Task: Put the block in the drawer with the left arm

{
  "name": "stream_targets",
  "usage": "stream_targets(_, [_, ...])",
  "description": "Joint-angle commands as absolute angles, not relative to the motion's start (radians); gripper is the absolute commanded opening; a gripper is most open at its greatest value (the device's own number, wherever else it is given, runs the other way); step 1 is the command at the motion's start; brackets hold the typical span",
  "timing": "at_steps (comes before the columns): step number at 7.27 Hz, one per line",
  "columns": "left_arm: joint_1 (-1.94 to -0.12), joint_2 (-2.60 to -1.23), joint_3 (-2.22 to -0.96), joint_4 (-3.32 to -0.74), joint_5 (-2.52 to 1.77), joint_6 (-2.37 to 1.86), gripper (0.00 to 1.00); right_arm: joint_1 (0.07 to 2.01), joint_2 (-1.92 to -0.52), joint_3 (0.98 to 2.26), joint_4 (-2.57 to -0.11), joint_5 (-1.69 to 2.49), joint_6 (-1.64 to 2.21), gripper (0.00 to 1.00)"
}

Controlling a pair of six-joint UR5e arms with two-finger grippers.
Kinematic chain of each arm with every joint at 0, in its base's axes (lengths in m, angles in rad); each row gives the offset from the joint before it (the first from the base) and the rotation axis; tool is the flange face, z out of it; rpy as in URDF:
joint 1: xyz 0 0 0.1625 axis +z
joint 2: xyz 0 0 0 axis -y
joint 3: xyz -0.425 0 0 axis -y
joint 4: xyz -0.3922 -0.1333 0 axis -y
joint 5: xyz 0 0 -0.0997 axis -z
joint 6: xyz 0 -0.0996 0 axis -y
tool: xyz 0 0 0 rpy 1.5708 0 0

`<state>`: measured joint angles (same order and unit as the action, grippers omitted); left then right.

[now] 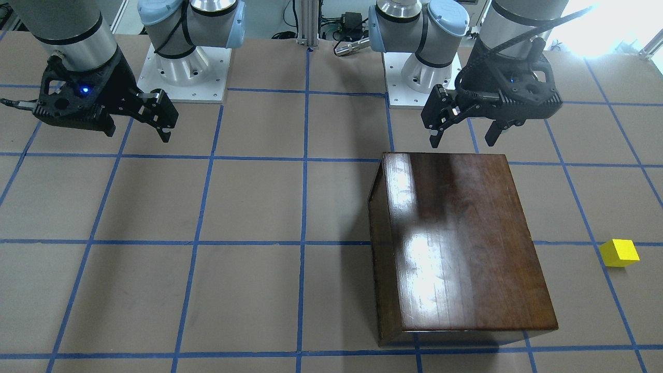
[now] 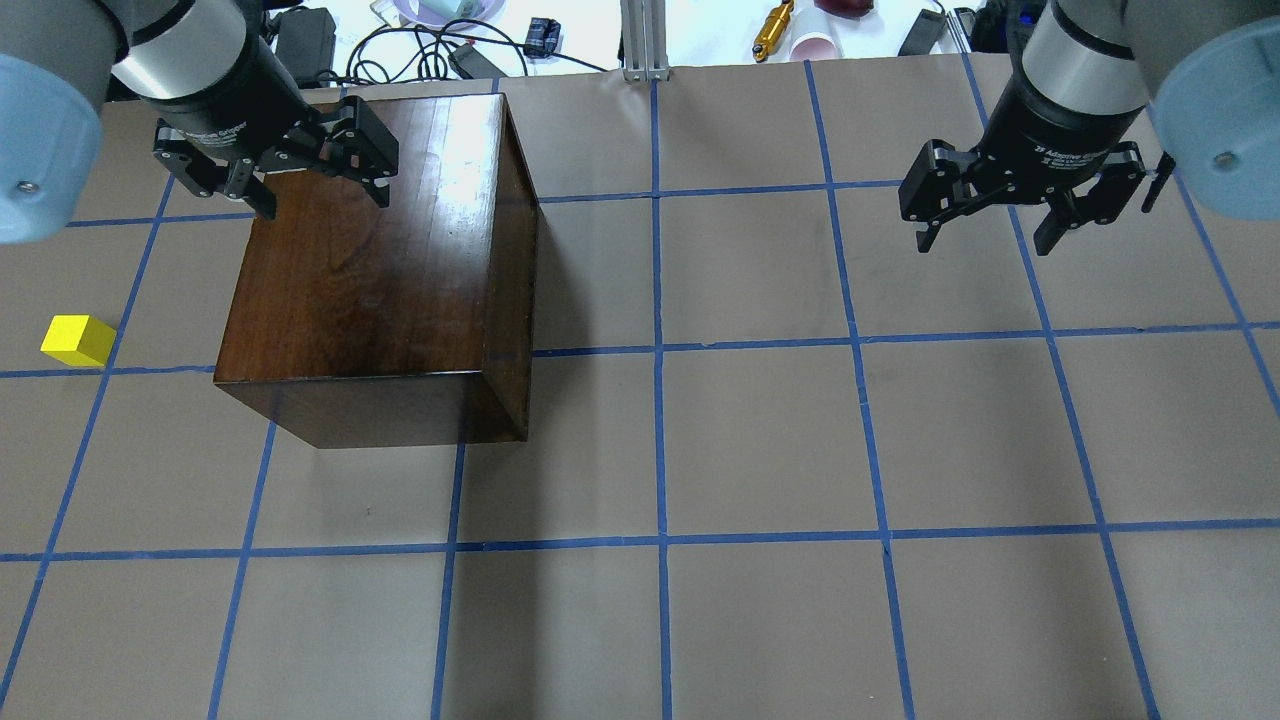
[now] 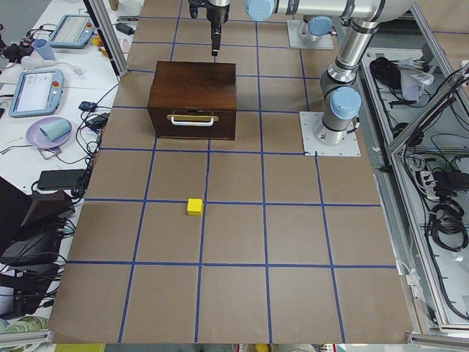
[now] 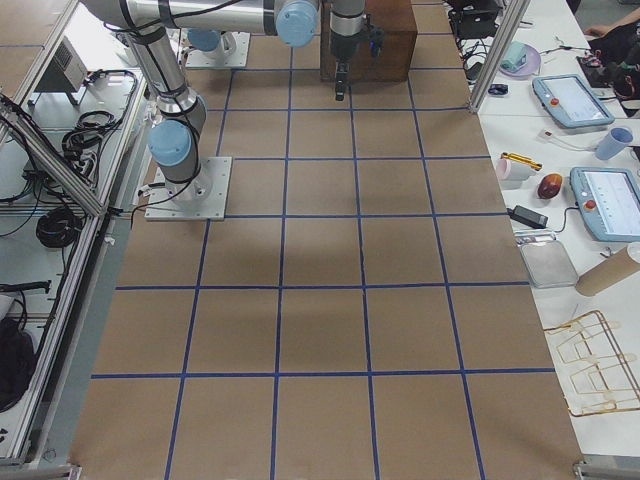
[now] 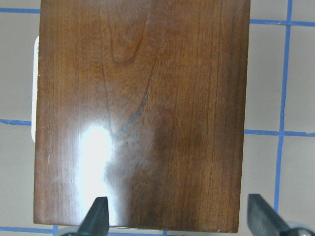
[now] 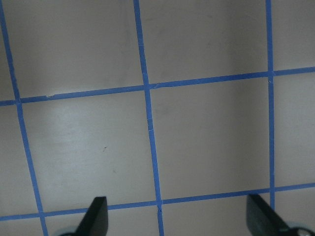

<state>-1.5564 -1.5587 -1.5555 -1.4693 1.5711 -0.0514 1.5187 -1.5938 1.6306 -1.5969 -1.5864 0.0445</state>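
Block (image 2: 78, 340): sits on the table, well apart from the box's left side, untouched.
Drawer (image 3: 193, 120): appears fully pushed in; its front and pull face the robot's left end of the table, toward the block.
Box (image 2: 385, 265): glossy top, directly under the left gripper.
Left gripper (image 2: 270, 180): spread wide, empty, hovering over the box's far part.
Right gripper (image 2: 1040, 205): spread, empty, well apart over bare table.
Step in hand, judged: opening the drawer likely comes first; the left gripper should drop beside the front, close on the pull, and draw straight outward, stopping short of the block.
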Motion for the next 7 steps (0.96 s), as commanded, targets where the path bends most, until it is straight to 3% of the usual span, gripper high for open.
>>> stream_targets(1, [-1.557, -1.559, -1.549, -1.476, 1.568, -0.055, 1.0, 1.519, -1.594, 1.631, -1.597, -1.588, 0.044, 1.0])
stream_targets(7, [-1.554, -1.572, -1.543, -1.476, 1.565, -0.058, 1.0, 1.519, -1.594, 1.631, -1.597, -1.586, 0.044, 1.0])
